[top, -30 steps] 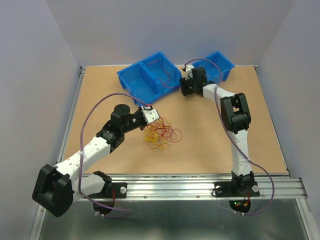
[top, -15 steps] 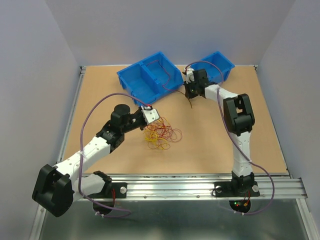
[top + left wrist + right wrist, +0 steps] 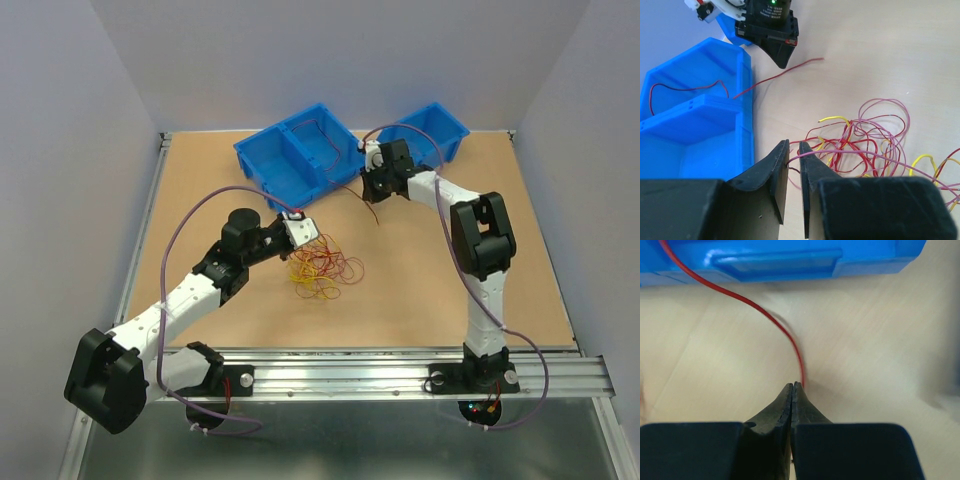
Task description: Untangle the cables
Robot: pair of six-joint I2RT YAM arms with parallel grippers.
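Note:
The cables (image 3: 322, 268) lie as a loose red, yellow and pink tangle (image 3: 865, 140) mid-table. My left gripper (image 3: 302, 232) sits at the tangle's upper-left edge. Its jaws (image 3: 794, 147) stand a narrow gap apart, with one pink strand running into the gap. A single red cable (image 3: 775, 75) trails from the blue bin (image 3: 700, 115) across the table. My right gripper (image 3: 375, 193) is shut, with its tips (image 3: 792, 386) right at that red cable (image 3: 775, 322). The cable passes just beside the right fingertip, and nothing shows in the seam.
A divided blue bin (image 3: 290, 160) stands at the back centre, with a red strand (image 3: 685, 89) inside it. A second blue bin (image 3: 440, 130) stands at the back right. Purple-grey arm cables arc over both arms.
My right gripper has closed from wide open and shifted slightly left and toward me, off the bin's corner. The left arm and the tangle have not moved.

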